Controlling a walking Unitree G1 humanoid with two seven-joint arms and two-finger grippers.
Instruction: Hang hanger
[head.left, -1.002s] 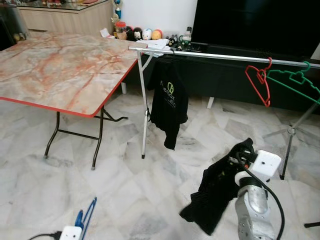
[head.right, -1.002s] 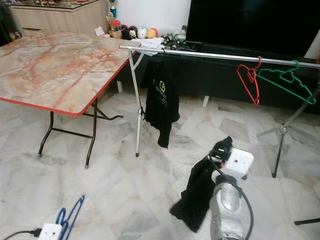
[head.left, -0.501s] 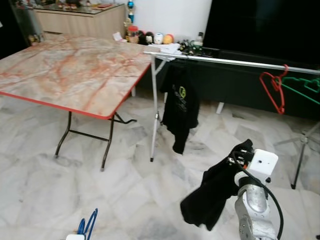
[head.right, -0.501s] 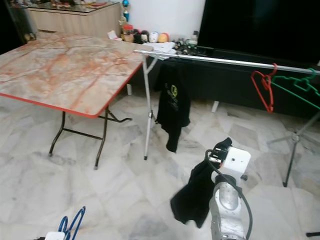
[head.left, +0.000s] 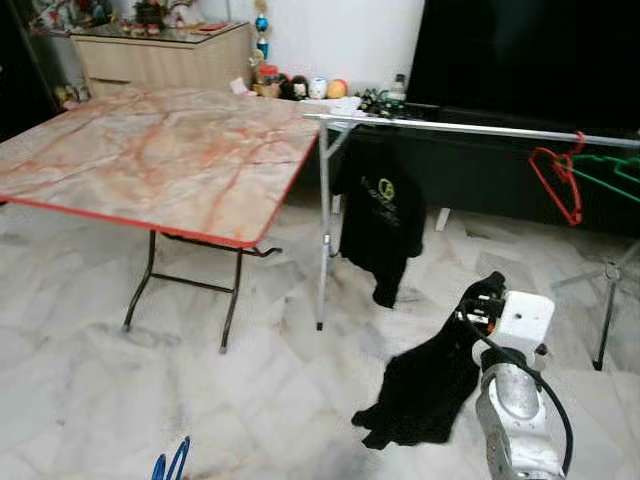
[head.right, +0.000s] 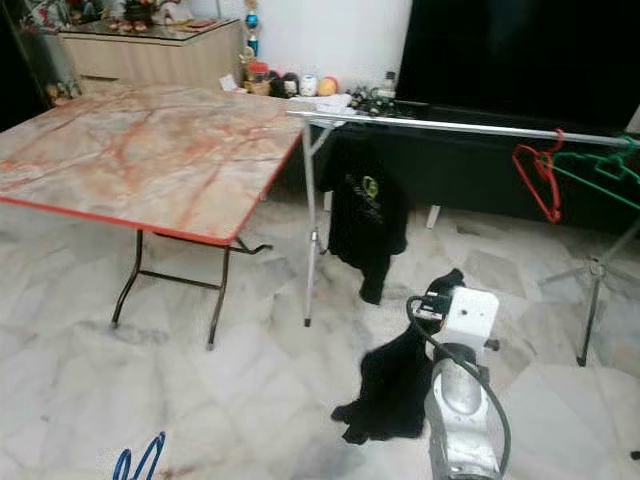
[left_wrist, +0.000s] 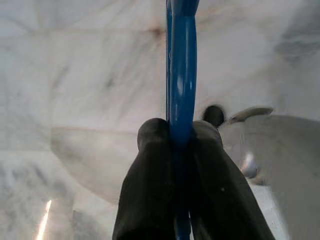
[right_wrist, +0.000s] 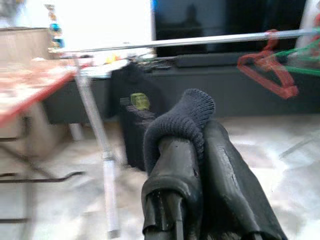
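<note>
My left gripper (left_wrist: 180, 132) is shut on a blue hanger (left_wrist: 183, 75), whose tip pokes up at the lower left of the eye views (head.left: 170, 465). My right gripper (head.left: 485, 297) is shut on a black garment (head.left: 422, 385) that droops from it down to the marble floor; in the right wrist view the cloth folds over the fingertips (right_wrist: 192, 135). Ahead stands a silver clothes rail (head.left: 470, 127). A black shirt (head.left: 380, 215) hangs near its left post, and a red hanger (head.left: 555, 180) and a green hanger (head.left: 610, 170) hang at its right end.
A folding table (head.left: 160, 150) with a marble top and red edge stands at the left, its thin legs (head.left: 232, 310) close to the rail's post (head.left: 322, 250). A dark TV cabinet (head.left: 480, 165) runs behind the rail. The rail's right stand (head.left: 605, 300) spreads over the floor.
The camera has moved, so the table and rail now sit further right in the picture. The black garment still hangs from my right gripper.
</note>
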